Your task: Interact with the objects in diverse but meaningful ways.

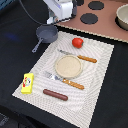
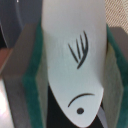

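Sausage [image 1: 55,94] nearest on placemat [image 1: 100,75], yellow box [image 1: 27,83] beside; plate [image 1: 68,66] between fork [image 1: 64,80] and knife [image 1: 77,56]; tomato [image 1: 77,42], saucepan [image 1: 45,34] beyond. Farthest, gripper [image 1: 61,10] raised, jaws pinching white fish [image 2: 75,60].

Work surface: a black table top [image 1: 107,95], matte, with no visible damage. A pale woven placemat [image 1: 97,85] lies on it, skewed to the table edges. At the exterior view's upper right sits a tan board [image 1: 107,25] bearing round black discs [image 1: 89,18], possibly a toy hob; detail is too blurred to confirm. Lighting is even and diffuse.
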